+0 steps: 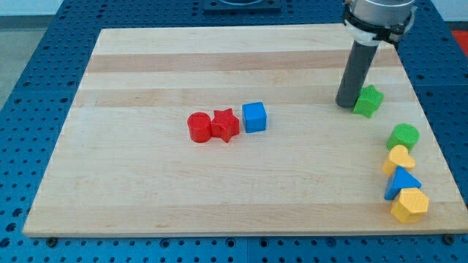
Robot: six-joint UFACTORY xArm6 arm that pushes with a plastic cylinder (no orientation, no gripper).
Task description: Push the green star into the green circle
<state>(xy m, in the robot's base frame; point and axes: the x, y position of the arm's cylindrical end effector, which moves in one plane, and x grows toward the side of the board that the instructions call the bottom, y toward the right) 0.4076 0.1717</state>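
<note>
The green star [369, 101] lies on the wooden board at the view's right, above the other right-side blocks. The green circle [403, 136] sits below and to the right of it, a short gap apart. My tip [346, 104] stands on the board right at the star's left side, touching it or nearly so. The dark rod rises from there toward the view's top.
Below the green circle runs a column of a yellow heart [398, 158], a blue triangle [402, 181] and a yellow hexagon [409, 205], near the board's right edge [436, 153]. At centre-left a red circle [198, 127], red star [225, 125] and blue cube [254, 117] stand in a row.
</note>
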